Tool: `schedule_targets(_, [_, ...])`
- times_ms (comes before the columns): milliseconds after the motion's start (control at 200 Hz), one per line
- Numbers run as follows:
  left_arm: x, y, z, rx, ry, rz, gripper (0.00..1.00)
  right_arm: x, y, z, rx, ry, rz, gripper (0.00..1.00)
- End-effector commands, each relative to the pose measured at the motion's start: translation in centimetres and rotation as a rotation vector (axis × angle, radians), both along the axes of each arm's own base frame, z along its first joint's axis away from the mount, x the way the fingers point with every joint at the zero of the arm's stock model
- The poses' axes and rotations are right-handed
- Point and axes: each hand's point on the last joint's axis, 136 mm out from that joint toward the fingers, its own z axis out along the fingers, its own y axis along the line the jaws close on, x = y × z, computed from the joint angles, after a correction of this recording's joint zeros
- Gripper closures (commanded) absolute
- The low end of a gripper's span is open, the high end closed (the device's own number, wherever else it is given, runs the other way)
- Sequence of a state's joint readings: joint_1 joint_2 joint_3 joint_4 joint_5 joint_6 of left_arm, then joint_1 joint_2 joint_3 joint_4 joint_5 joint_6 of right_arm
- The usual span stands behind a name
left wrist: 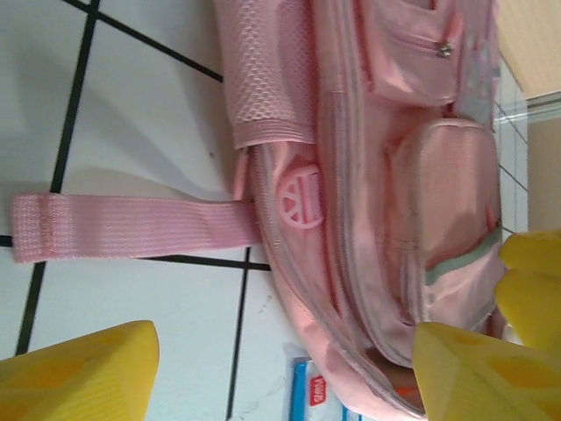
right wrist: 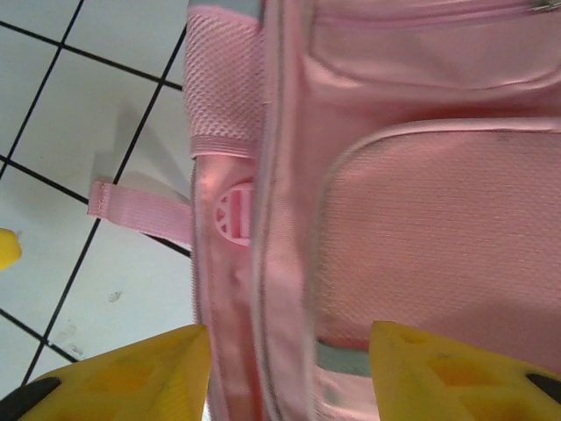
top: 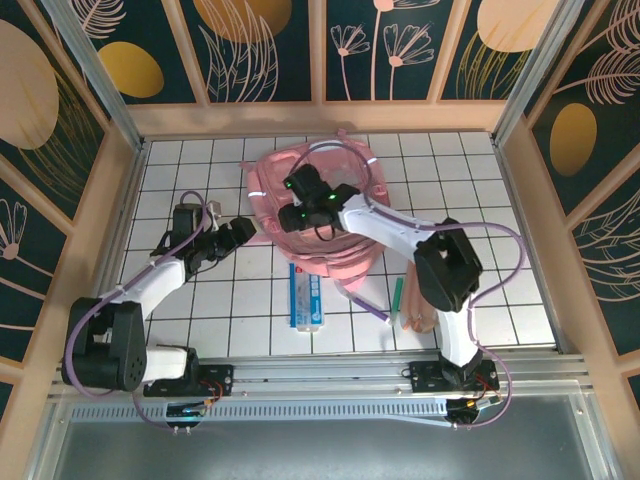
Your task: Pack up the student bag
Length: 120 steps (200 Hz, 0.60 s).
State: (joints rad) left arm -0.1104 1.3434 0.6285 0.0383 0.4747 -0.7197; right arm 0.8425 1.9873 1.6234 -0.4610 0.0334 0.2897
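**While the student bag (top: 365, 180) lies far-centre on the table (top: 180, 160), white tiles (top: 470, 200) are left at both sides**

Above it the right gripper (top: 297, 200) is held spread; the left gripper (top: 237, 234), also spread, is seen just beside its left edge.

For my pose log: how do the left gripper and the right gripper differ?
The left gripper hangs over tiles beside the student bag; the right gripper hangs over the bag itself. The right gripper sees the fabric closer up than the left gripper. Both have open jaws.
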Motion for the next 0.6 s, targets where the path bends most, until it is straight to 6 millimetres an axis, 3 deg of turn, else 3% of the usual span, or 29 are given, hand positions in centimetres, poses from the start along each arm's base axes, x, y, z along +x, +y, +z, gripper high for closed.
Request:
schedule_targets(0, [2.1,0.5,1.0,0.026,-0.017,0.025,0.23,0.8,-1.5,0.9,-0.011,-0.029,-0.133,0.48])
schedule_targets(170, [6.2,-0.2,0.6,0.032,0.006,-0.004,0.18,-1.4,-6.0,0.5,-0.073,-0.012,-0.213,0.39])
schedule_targets(240, [8.2,-0.2,-0.1,0.048,0.019,-0.004,0.16,-2.5,-8.9,-0.1,-0.101,0.034,-0.284,0.36])
schedule_targets(275, [9.8,0.0,0.5,0.068,0.001,0.010,0.15,-3.0,-10.7,-0.2,-0.105,0.060,-0.346,0.35])
schedule_targets(385, [12.1,0.8,-3.1,0.119,0.095,0.053,0.15,-4.7,-16.0,-0.2,-0.070,0.155,-0.583,0.26])
schedule_targets(515, [13.1,-0.4,-5.5,0.055,0.137,0.037,0.30,-7.4,-16.7,-0.3,0.097,0.342,-0.707,0.26])
schedule_targets(596, [12.9,-0.1,-6.7,0.062,0.159,0.061,0.33,-8.9,-16.4,-1.0,0.194,0.458,-0.804,0.26])
